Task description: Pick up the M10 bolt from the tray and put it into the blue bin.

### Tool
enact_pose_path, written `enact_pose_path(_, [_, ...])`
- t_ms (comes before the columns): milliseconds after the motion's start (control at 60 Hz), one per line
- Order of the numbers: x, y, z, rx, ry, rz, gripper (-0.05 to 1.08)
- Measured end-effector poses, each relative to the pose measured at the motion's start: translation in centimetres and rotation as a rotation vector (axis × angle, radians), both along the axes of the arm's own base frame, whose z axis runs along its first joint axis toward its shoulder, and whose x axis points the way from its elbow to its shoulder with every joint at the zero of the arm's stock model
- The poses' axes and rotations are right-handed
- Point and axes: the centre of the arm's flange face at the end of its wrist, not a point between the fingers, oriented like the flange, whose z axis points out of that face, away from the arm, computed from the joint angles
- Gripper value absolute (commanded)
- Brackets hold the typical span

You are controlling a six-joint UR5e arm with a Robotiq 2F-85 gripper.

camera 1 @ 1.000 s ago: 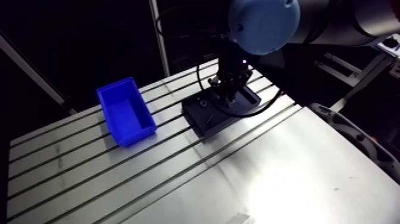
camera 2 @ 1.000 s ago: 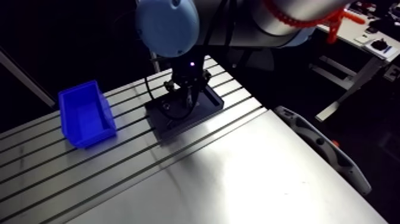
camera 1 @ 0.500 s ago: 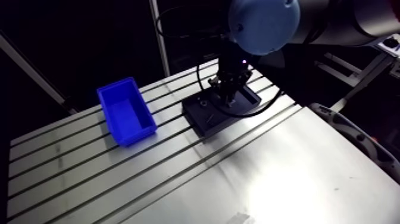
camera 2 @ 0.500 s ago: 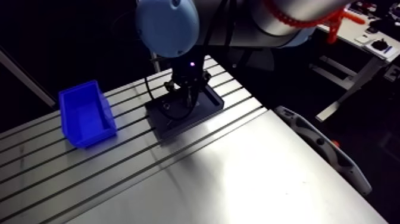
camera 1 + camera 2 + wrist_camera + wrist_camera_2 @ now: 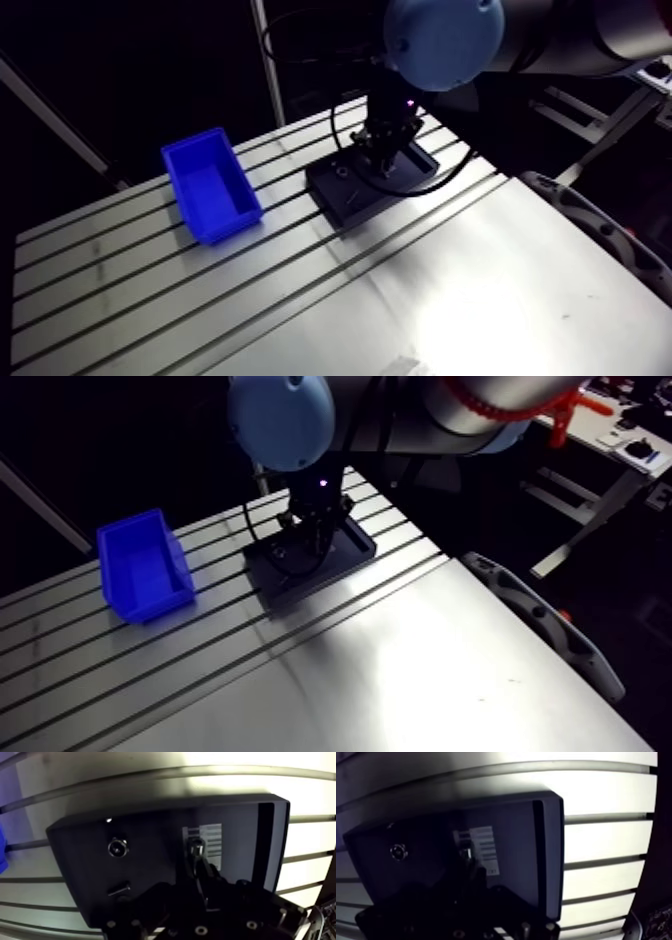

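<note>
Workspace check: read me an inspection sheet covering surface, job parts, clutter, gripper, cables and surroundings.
Surface: slotted aluminium table, bare metal with a bright glare patch.
Job's things: dark tray on the table; bolt in it beside a white label, right at the gripper; blue bin upright, apart from the tray, nothing visible inside.
Clutter: round nut-like part and small screw, both in the tray.
Gripper: gripper low over the tray; open or shut cannot be told.
Cables: black cable looping from the arm around the gripper.
Surroundings: metal frame posts behind the table, a desk in the background.
</note>
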Motion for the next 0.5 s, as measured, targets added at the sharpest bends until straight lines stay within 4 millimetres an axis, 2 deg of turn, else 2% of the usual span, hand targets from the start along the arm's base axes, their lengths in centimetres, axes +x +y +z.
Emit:
enact_pose_path(250, [-0.02, 0.05, 0.01, -0.001, 0.001, -0.001, 1.04])
enact_pose_path(500, [-0.11, -0.02, 0.52, -0.001, 0.008, -0.001, 1.07])
